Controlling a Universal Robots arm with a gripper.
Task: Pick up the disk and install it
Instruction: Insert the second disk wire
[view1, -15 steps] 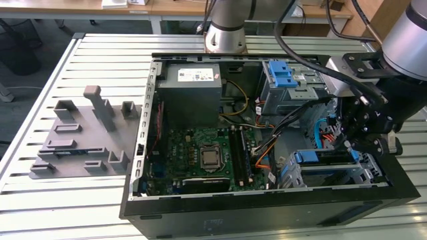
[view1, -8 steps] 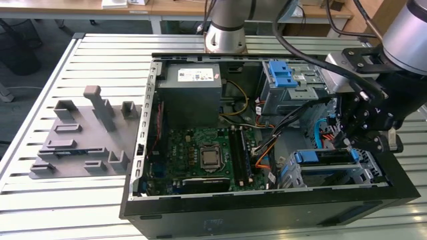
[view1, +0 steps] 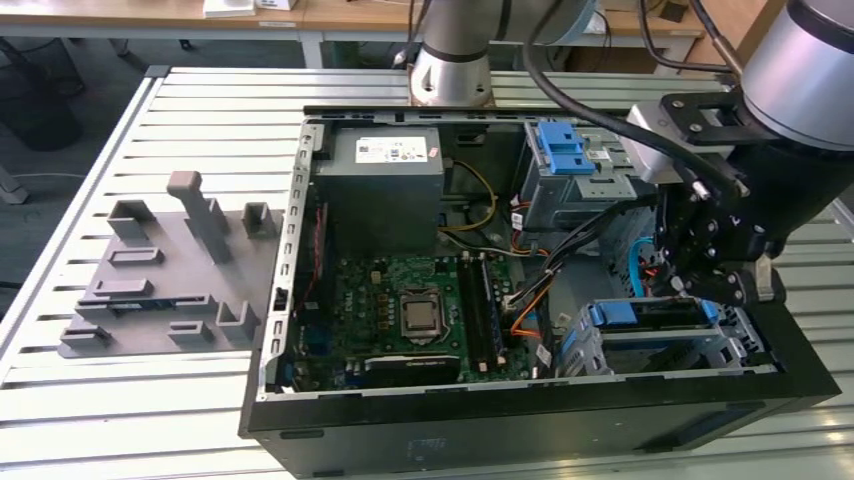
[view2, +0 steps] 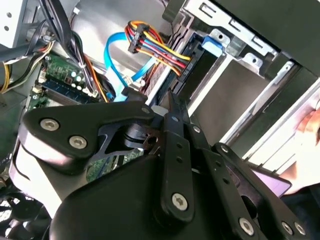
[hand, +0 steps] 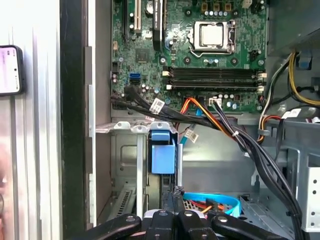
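Exterior view first: the arm reaches down into the open computer case, and the claw hangs at the lower drive cage in the corner toward the exterior view's right. The disk sits right there, its blue bracket poking out of the cage just beside the fingertips, so the pick-up looks done and this reads as the install step, with the drive apparently in its slot or very nearly. In the first wrist view the claw has its fingers pressed together with nothing showing between them, lined up on the blue end of the disk; whether they touch it, I can't tell. Any further seating calls for a straight nudge along the cage rails, and care with the cable bundle draped just beside the cage. The other bay, with its blue latch, stands further back, apart from the action. Underneath, a slatted metal counter carries the case, with a grey moulded fixture on the exterior view's left. Behind that, wooden desks line the back of the room.
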